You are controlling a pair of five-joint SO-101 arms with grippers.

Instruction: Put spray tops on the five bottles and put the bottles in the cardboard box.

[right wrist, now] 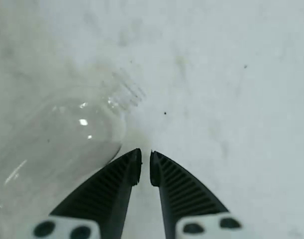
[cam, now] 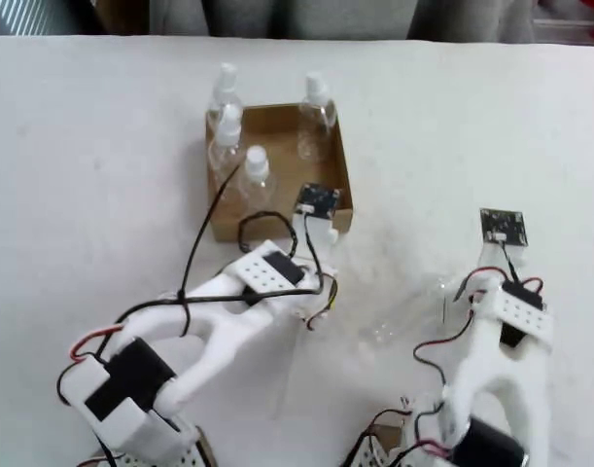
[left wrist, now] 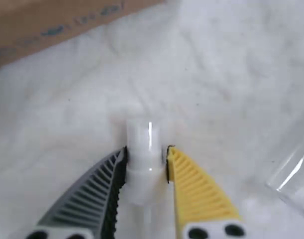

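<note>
The left hand [left wrist: 145, 153] is closed tight on a white spray top [left wrist: 142, 137]. The top sticks out past the grey and yellow fingers [left wrist: 201, 194], just in front of the cardboard box [cam: 343, 165]. The right hand [right wrist: 144, 163] is almost shut, with nothing in the thin gap. Its tips sit just beside the bare, ridged neck of a clear bottle [right wrist: 62, 144], which lies on its side on the white tabletop [cam: 102, 146], between the two hands. Four bottles [cam: 316, 115] with white tops stand inside the box. There is dark print on the side of the box, but it looks too blurry to read.
</note>
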